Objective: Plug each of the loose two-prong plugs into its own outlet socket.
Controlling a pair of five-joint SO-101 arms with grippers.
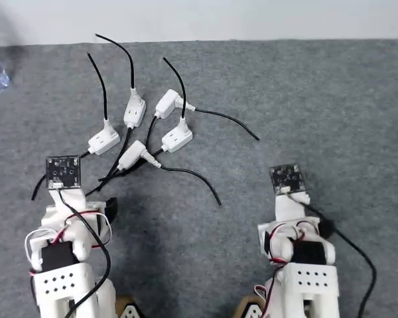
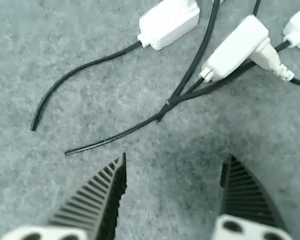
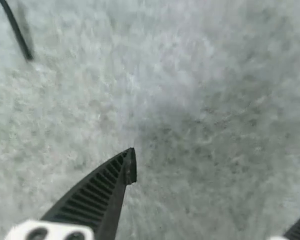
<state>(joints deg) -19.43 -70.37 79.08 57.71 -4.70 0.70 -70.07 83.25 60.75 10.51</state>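
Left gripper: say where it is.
On the high view's left side, the left gripper hangs jaws open over the mat, just short of the crossed black cables and nearest white connector.

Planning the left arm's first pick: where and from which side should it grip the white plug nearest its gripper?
Likely the white plug by its blocky body, jaws across its narrow width, left gripper coming down from above. It lies flat with parallel long sides; the tapered strain relief and black cords alongside look slippery.

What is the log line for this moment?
left gripper: open, by plugs | right gripper: open, over mat | plugs: clustered, cables crossing
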